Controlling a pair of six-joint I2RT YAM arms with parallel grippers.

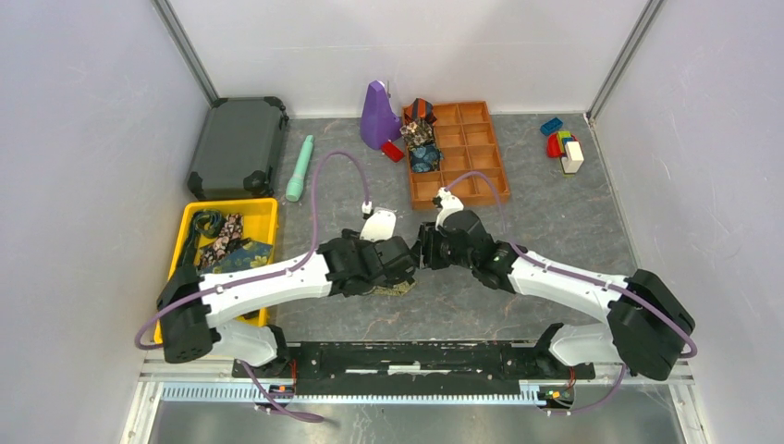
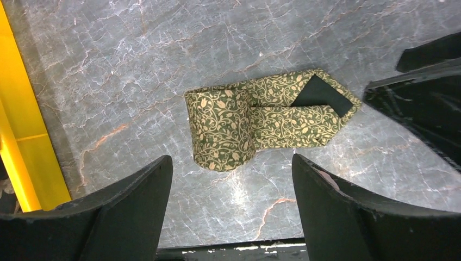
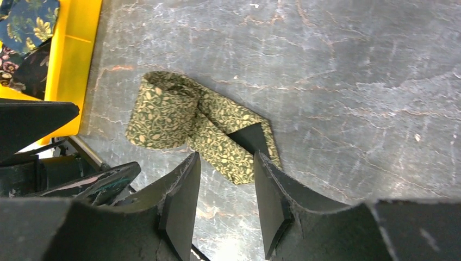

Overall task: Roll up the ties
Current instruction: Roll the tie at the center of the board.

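Observation:
An olive-gold tie with a leafy pattern lies on the table, its coil (image 2: 223, 128) rolled and its pointed tail (image 2: 304, 109) trailing flat beside it. My left gripper (image 2: 231, 163) hovers just short of the coil, open wide and holding nothing. In the right wrist view the same tie (image 3: 163, 117) lies ahead of my right gripper (image 3: 226, 157), whose jaws stand apart over the tail's tip without clamping it. From above, both grippers (image 1: 411, 259) meet over the tie (image 1: 398, 289), mostly hiding it. More ties lie in the yellow bin (image 1: 263, 211).
An orange divided tray (image 1: 471, 157) at the back holds rolled ties (image 1: 421, 139). Near it are a purple object (image 1: 377, 116), a teal cylinder (image 1: 300, 166) and a dark case (image 1: 238, 146). Toy blocks (image 1: 564, 148) sit at the back right.

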